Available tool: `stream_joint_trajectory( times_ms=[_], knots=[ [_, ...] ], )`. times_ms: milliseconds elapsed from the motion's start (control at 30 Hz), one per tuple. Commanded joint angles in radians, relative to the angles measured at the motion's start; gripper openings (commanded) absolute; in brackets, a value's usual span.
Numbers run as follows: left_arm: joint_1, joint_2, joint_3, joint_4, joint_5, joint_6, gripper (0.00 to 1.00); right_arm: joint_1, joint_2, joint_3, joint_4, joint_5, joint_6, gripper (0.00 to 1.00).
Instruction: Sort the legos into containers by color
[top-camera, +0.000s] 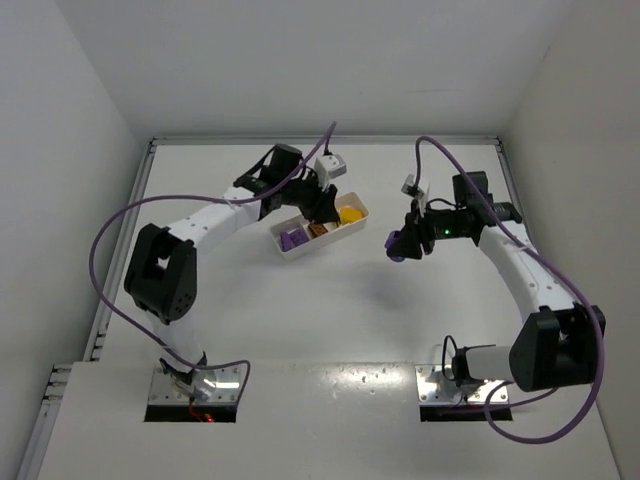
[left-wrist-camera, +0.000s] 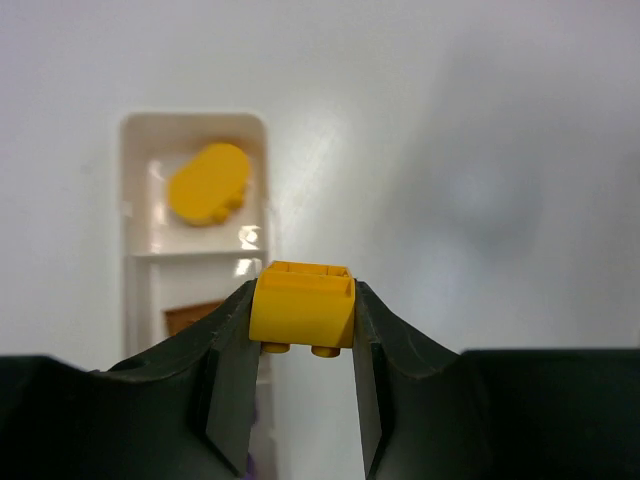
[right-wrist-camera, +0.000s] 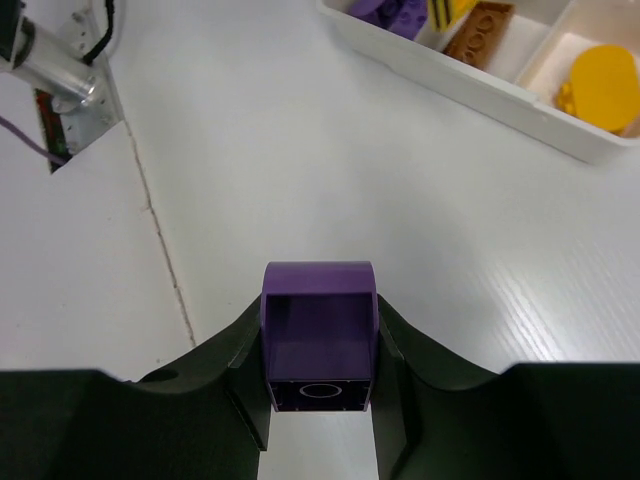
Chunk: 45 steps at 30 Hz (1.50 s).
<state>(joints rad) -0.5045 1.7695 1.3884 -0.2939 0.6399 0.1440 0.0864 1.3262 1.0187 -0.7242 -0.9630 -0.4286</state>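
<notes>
The white three-compartment tray (top-camera: 283, 247) lies at the table's middle back. It holds purple legos (top-camera: 293, 239), an orange lego (top-camera: 318, 229) and a yellow lego (top-camera: 350, 213), one colour per compartment. My left gripper (top-camera: 325, 206) hovers over the tray, shut on a yellow lego (left-wrist-camera: 303, 308). Below it in the left wrist view are the tray (left-wrist-camera: 128, 200), its yellow lego (left-wrist-camera: 208, 183) and the orange one (left-wrist-camera: 190, 315). My right gripper (top-camera: 405, 243) is right of the tray, above the table, shut on a purple lego (right-wrist-camera: 318, 335). The tray (right-wrist-camera: 450, 75) shows at the top right of the right wrist view.
White walls enclose the table on the left, back and right. A raised white panel (right-wrist-camera: 80, 300) with a seam runs along the near side, by a metal arm mount (right-wrist-camera: 55, 70). Purple cables (top-camera: 110, 250) loop beside both arms.
</notes>
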Motion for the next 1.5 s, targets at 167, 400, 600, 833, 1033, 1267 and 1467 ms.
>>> stream_joint_trajectory(
  times_ms=[167, 400, 600, 833, 1033, 1267, 1467],
  knots=[
    [-0.016, 0.197, 0.205, 0.064, -0.22, -0.046, 0.28, -0.048, -0.015, -0.002, 0.062, 0.014, 0.034, 0.04],
    [-0.016, 0.327, 0.308, 0.073, -0.21, -0.073, 0.32, -0.066, -0.005, 0.009, 0.052, 0.004, 0.034, 0.04],
    [-0.016, 0.419, 0.406, 0.052, -0.21, -0.098, 0.7, -0.066, 0.005, 0.009, 0.052, -0.005, 0.034, 0.04],
    [-0.003, 0.326, 0.344, 0.052, -0.175, -0.157, 0.77, -0.053, 0.039, 0.031, 0.052, -0.026, 0.044, 0.04],
    [0.121, -0.03, 0.112, 0.185, -0.111, -0.342, 0.77, 0.015, 0.128, 0.096, 0.155, -0.075, 0.18, 0.05],
    [0.28, -0.329, -0.03, 0.029, -0.169, -0.279, 0.77, 0.262, 0.321, 0.262, 0.246, 0.093, 0.326, 0.05],
    [0.374, -0.536, -0.196, -0.059, -0.22, -0.212, 0.77, 0.415, 0.534, 0.44, 0.314, 0.211, 0.431, 0.05]
  ],
)
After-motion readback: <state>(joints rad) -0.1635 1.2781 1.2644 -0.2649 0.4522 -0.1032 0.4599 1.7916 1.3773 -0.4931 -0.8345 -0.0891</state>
